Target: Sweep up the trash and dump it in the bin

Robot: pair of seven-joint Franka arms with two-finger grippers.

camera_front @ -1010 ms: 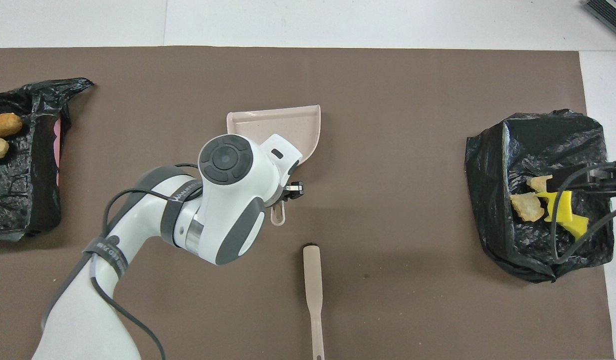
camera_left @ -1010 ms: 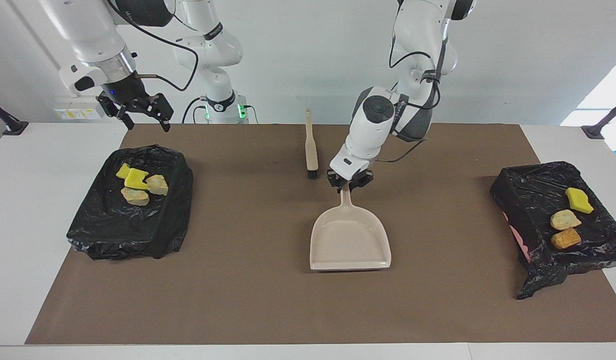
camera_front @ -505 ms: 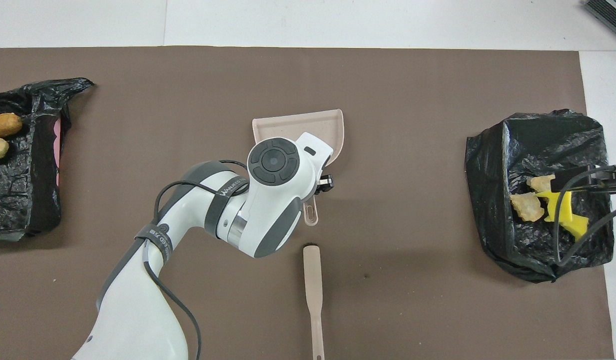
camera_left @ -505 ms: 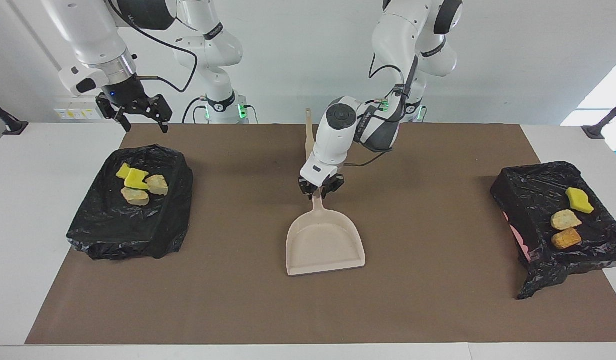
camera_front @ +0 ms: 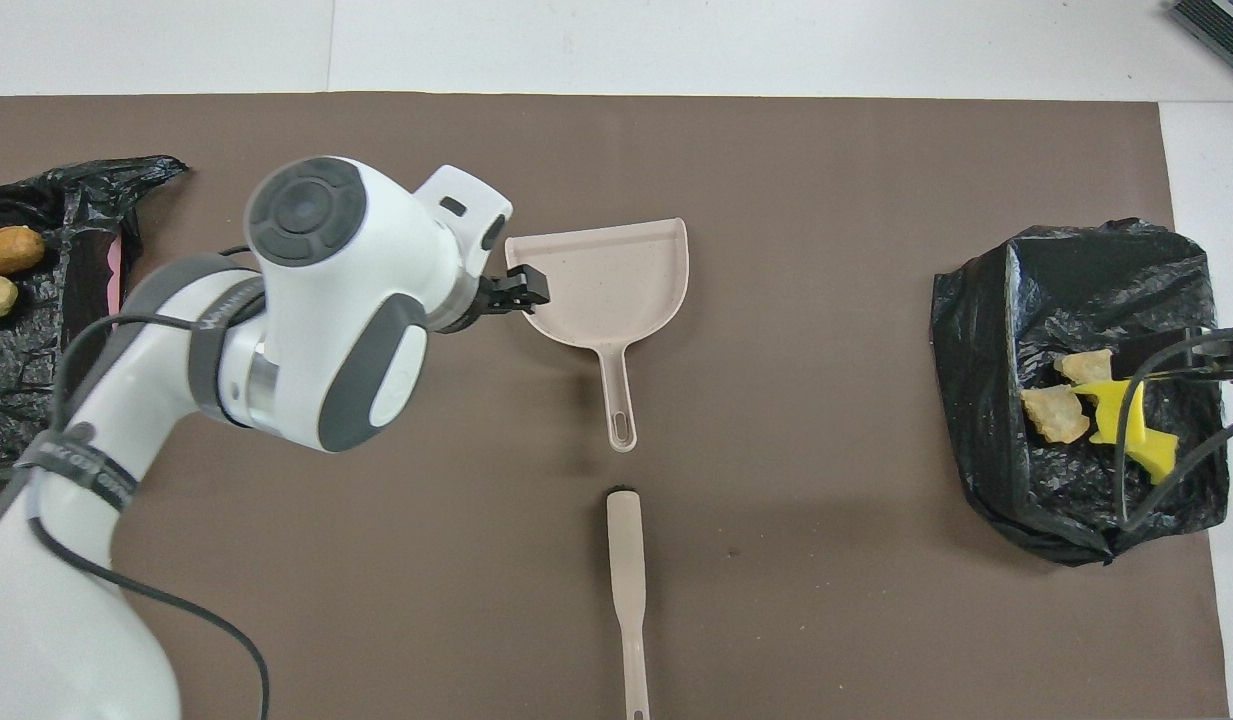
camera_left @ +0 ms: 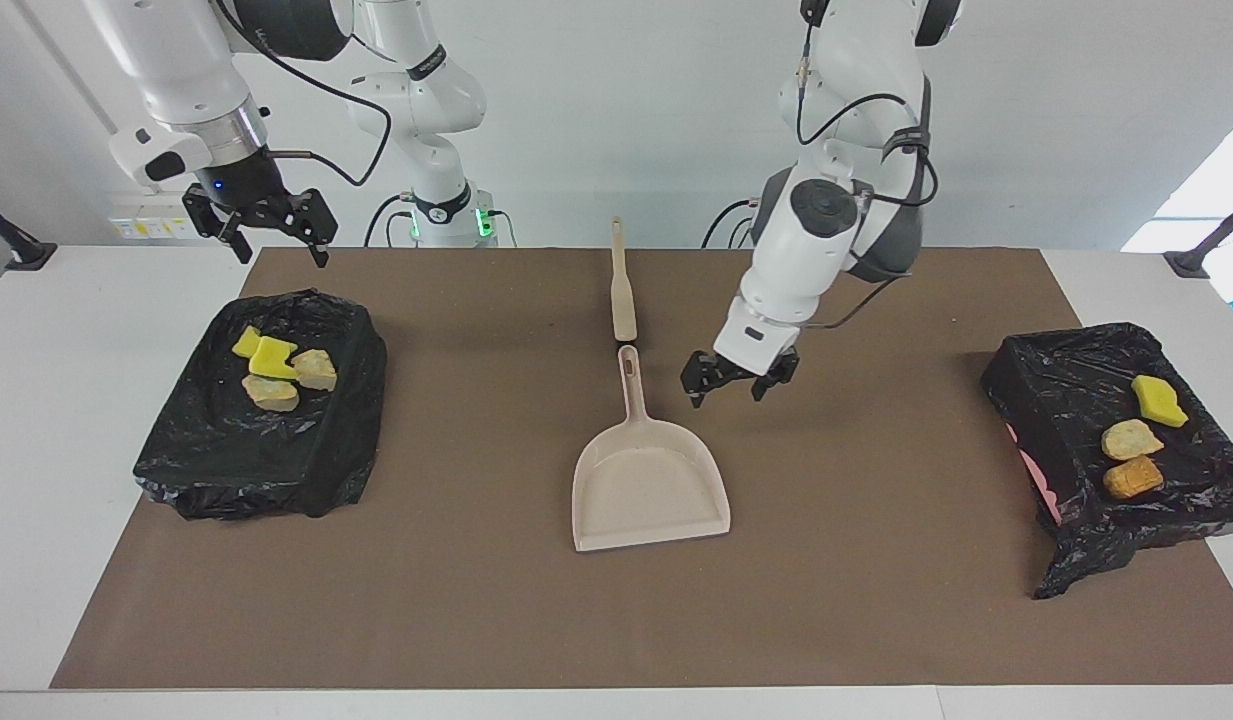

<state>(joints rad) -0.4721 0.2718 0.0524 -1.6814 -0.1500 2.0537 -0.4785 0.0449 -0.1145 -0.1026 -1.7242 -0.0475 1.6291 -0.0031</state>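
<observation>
The left tool (camera_left: pixel 738 378) hangs open and empty beside the dustpan (camera_left: pixel 648 485), mid-frame. The right tool (camera_left: pixel 269 222), upper left, gapes empty above the bin (camera_left: pixel 266 450) holding trash (camera_left: pixel 276 366). Arm lettering perhaps reads "WANXRED".

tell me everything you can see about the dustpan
The dustpan is a beige, speckled, plastic-looking scoop with low walls on three sides and one open edge. A slim handle with a slotted hole at its tip points toward the robots. It lies flat and empty on the brown mat at mid-table, its open edge facing away from the robots. The brush lies in line with the handle tip, nearer to the robots, a small gap between them. Nothing grips it: the open left gripper hangs beside the handle.
</observation>
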